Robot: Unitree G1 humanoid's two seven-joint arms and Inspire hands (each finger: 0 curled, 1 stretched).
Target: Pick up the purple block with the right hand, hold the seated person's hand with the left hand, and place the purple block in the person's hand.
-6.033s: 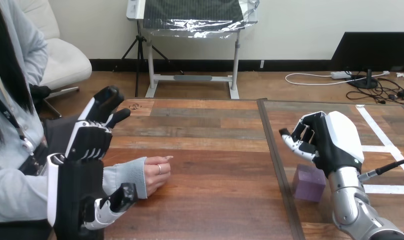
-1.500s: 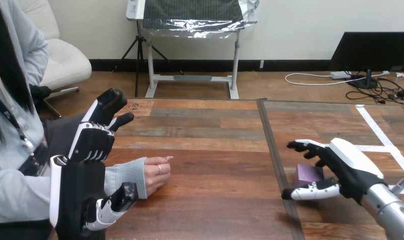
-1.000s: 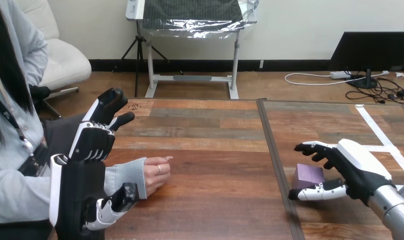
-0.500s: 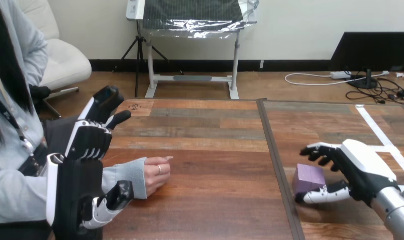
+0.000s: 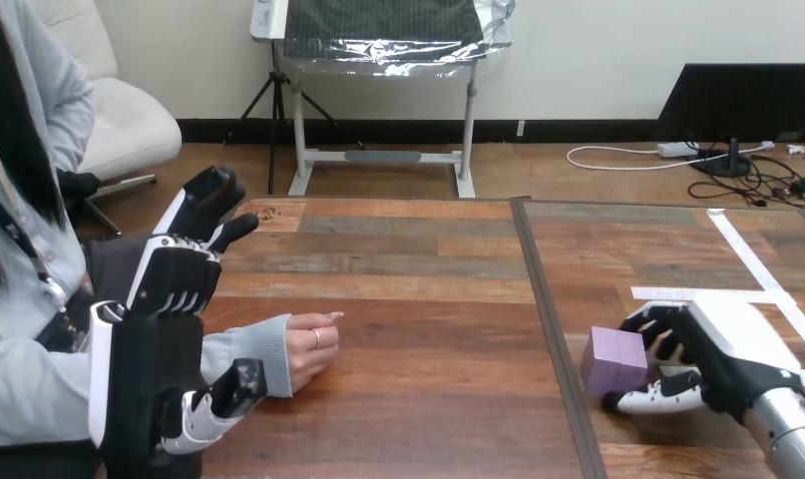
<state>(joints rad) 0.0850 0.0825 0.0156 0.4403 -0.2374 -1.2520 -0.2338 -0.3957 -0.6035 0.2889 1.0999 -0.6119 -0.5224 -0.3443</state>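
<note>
Two hands: I see both above the tabletop (image 5: 428, 299), well apart.
Left hand (image 5: 149, 349): raised at the view's left, fingers (image 5: 174, 284) extended and relaxed, released, grasping nothing; it stands over the person's sleeve (image 5: 243, 349).
Right hand (image 5: 722, 354): low at the tabletop's right side, just beside the purple block (image 5: 614, 361); I cannot tell whether it grasps the block.
Purple block: resting on the tabletop, right of the dark seam (image 5: 548, 319), at the right hand's left.
Person's hand (image 5: 308, 349): loosely curled, resting on the tabletop near the left hand, well apart from the block.
</note>
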